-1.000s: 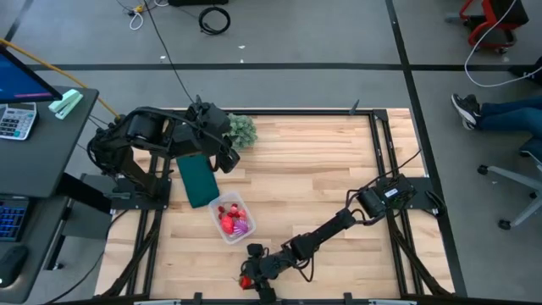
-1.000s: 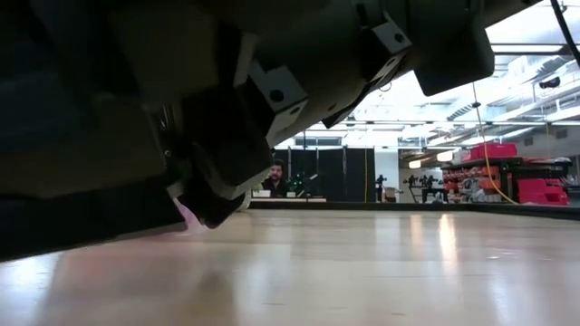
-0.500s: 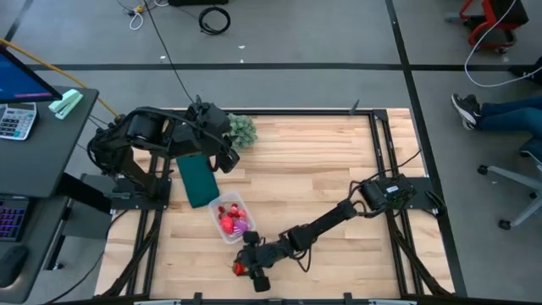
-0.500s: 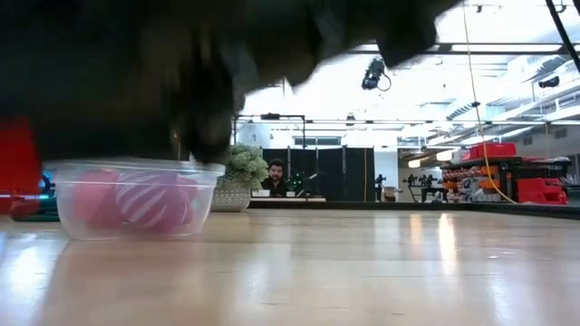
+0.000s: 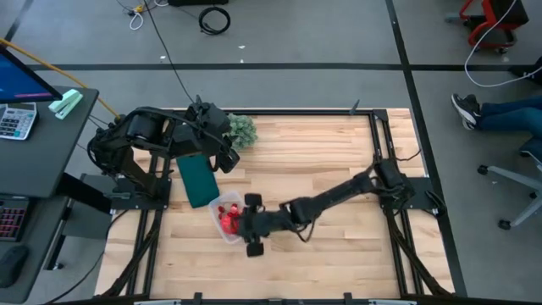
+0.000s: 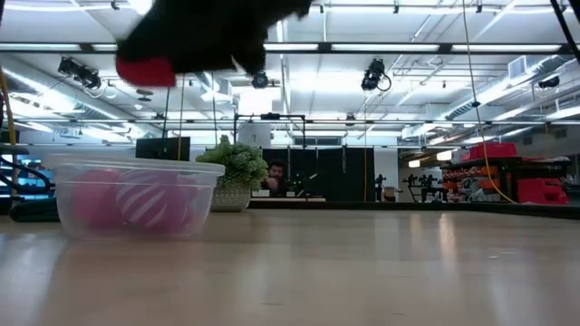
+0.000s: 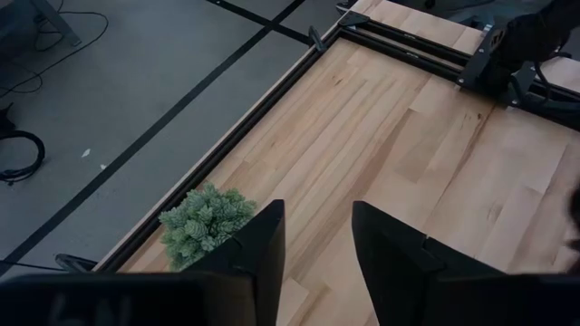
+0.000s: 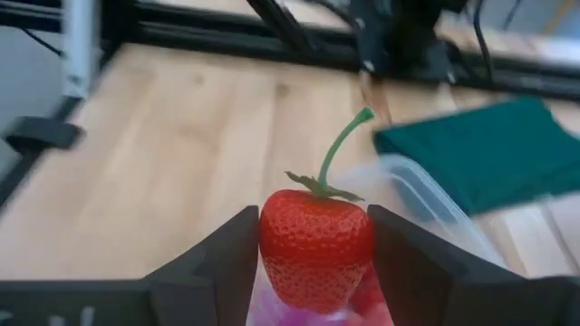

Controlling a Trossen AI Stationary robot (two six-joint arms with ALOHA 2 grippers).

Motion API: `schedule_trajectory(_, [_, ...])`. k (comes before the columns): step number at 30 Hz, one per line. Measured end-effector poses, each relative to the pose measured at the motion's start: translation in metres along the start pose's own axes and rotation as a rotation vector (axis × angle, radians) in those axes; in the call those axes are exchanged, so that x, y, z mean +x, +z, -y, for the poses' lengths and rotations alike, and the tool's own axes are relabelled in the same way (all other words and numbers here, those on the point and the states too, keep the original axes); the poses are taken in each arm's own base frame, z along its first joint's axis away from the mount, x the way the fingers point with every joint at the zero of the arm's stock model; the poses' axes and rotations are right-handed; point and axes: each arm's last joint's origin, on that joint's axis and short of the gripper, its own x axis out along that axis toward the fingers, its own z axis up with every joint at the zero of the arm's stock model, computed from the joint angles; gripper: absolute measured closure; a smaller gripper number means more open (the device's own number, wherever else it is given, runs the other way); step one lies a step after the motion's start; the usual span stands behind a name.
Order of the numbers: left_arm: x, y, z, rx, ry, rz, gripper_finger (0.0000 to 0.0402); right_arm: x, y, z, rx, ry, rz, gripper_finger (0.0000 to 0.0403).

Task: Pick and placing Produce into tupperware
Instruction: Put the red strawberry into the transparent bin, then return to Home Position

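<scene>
My right gripper is shut on a red toy strawberry with a thin green stem. It hangs over the clear tupperware, seen also as a clear tub in the low view, where pink and striped purple produce lie inside. In the low view the strawberry is above the tub, clear of it. My left gripper is open and waits at the table's far left, near the bushy green plant. My right gripper holds the strawberry by its two sides, pinched between the two fingers. The fruit is upright with its stem pointing up. It is lifted clear, above the tupperware.
A dark green flat piece lies by the tupperware's far left side. The bushy plant stands at the far left edge. The table's middle and right are bare wood. A person's legs show beyond the right edge.
My right gripper has carried the strawberry from the table's near edge toward the far left and upward, and now stands over the tupperware. In the low view it has risen out of the foreground.
</scene>
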Motion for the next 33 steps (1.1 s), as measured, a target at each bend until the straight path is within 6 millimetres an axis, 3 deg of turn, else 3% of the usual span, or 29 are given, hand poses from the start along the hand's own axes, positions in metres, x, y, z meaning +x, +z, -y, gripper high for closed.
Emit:
schedule_trajectory(5, [0.000, 0.000, 0.000, 0.000, 0.000, 0.000, 0.0271, 0.026, -0.019, 0.031, 0.068, -0.013, -0.059, 0.0202])
schedule_trajectory(8, [0.000, 0.000, 0.000, 0.000, 0.000, 0.000, 0.0270, 0.036, -0.031, 0.037, 0.071, -0.022, -0.100, 0.0202])
schedule_trajectory(22, [0.000, 0.000, 0.000, 0.011, 0.001, 0.000, 0.0272, 0.038, -0.030, 0.046, 0.057, -0.038, -0.092, 0.0150])
schedule_trajectory(27, [0.000, -0.001, -0.001, 0.042, 0.005, -0.007, 0.0272, 0.017, -0.009, 0.050, 0.070, -0.042, -0.065, 0.0145])
schedule_trajectory(33, [0.000, -0.002, -0.002, 0.178, 0.013, -0.022, 0.0267, -0.050, 0.031, 0.061, 0.047, -0.044, -0.115, 0.0144])
